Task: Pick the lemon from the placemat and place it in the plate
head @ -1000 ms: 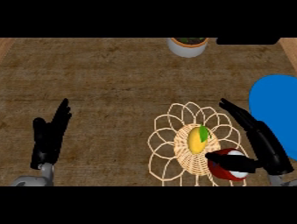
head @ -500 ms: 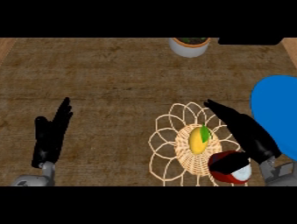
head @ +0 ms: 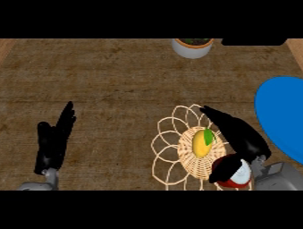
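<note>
A yellow lemon (head: 202, 142) with a green leaf lies at the middle of a woven, flower-shaped placemat (head: 169, 151). The blue plate (head: 292, 116) sits at the right edge, partly cut off. My right hand (head: 239, 134) is open, its straight fingers stretched along the lemon's right side and pointing up-left, with the thumb low by the placemat's lower right. My left hand (head: 53, 143) rests open at the lower left, fingers up, far from the lemon.
A red and white object (head: 236, 176) lies under my right hand at the placemat's lower right. A grey pot with a plant (head: 192, 47) stands at the counter's far edge. Wooden borders run along both sides.
My right hand has swung left from beside the plate toward the lemon, fingers now close along its right side. The lemon, the plate and my left hand have not moved.
</note>
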`<state>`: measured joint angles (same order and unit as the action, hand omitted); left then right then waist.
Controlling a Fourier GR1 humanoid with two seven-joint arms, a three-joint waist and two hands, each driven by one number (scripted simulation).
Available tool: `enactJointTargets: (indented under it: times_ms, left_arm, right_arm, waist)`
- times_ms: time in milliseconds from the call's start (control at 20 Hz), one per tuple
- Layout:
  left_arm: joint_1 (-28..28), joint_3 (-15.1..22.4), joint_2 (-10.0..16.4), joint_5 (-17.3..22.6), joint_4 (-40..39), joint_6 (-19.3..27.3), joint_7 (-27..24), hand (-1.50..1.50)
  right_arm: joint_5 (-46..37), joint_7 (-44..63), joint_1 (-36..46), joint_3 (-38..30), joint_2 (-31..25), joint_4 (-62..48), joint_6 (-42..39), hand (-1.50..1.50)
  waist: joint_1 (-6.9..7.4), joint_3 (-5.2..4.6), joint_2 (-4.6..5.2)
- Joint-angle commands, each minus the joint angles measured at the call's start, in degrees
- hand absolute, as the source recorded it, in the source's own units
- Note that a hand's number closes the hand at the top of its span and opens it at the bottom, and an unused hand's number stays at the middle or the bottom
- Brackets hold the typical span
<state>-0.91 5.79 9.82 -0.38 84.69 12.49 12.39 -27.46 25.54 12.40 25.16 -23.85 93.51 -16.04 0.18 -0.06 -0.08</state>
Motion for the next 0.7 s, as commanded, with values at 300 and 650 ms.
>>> enactJointTargets:
  times_ms: [300,650]
  left_arm:
    - [1.2,-3.5,0.3,-0.7,2.3,-3.0,1.1,0.00]
    - [-0.4,-3.4,-3.2,-3.2,-3.7,-2.5,-3.0,0.00]
  right_arm:
    - [-7.5,-5.4,1.5,-4.3,6.4,-7.6,-4.5,-1.50]
    - [-11.1,-9.2,-0.3,-6.8,9.9,-10.9,-4.0,-1.50]
  waist:
    - [0.04,0.06,0.06]
    - [-0.07,0.06,0.08]
